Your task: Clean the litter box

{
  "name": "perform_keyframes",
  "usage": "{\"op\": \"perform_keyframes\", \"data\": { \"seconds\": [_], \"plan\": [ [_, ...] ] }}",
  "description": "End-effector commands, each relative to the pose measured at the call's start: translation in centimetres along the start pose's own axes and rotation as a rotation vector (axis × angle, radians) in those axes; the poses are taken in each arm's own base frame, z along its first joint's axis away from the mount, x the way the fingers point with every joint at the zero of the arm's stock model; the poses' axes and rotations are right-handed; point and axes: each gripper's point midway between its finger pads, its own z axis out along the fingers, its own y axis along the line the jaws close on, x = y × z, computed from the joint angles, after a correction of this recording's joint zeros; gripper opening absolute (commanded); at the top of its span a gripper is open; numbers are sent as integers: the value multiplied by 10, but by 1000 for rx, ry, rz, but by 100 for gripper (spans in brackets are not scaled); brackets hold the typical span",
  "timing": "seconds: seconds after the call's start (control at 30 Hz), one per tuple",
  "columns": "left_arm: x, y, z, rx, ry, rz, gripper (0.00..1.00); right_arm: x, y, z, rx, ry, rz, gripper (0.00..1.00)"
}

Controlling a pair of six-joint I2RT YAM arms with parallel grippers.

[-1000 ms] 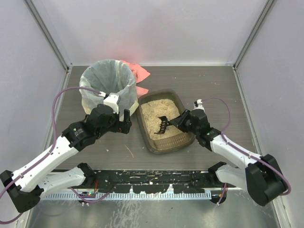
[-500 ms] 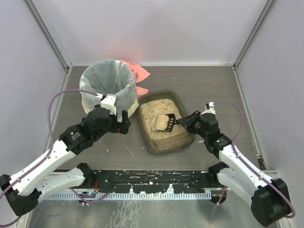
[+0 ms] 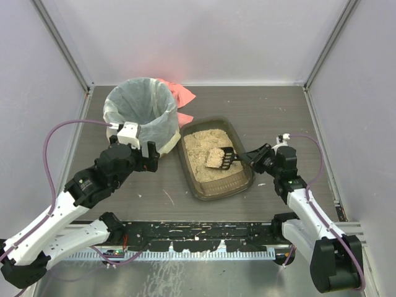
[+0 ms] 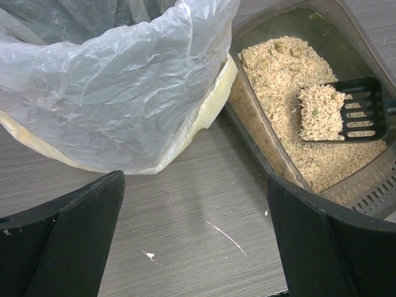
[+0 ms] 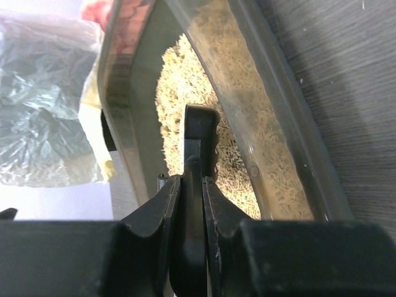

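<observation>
Tabletop (image 3: 266,117) holds the bin (image 3: 139,111), with the litter box (image 3: 213,189) just beside it on the right. Right claw (image 3: 249,157) is clamped on the full scoop (image 3: 218,159); a tilt could spill sand (image 4: 278,68). Left claw (image 3: 146,159) gapes apart, empty.

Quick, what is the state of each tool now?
Left tool: open, holding nothing.
Right tool: closed on the scoop handle.
</observation>
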Motion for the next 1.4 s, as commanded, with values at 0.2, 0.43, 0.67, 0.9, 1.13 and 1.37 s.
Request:
{"op": "perform_keyframes", "data": {
  "seconds": [0.2, 0.43, 0.67, 0.9, 1.13, 1.37],
  "plan": [
    [-16, 7, -11, -24, -58, -20, 98, -23, 29, -15, -267, -39, 62, 1],
    [-19, 10, -12, -38, -65, -17, 98, -24, 31, -20, -324, -37, 102, 1],
    [-24, 13, -13, -55, -78, -16, 98, -27, 38, -28, -397, -39, 153, 1],
    [-31, 8, -8, -50, -76, 2, 98, -31, 35, -32, -397, -59, 172, 1],
    [-30, 7, -8, -44, -70, 9, 98, -29, 31, -33, -406, -53, 197, 1],
    [-31, 8, -8, -49, -69, 18, 98, -33, 33, -31, -404, -65, 192, 1]
  ]
}}
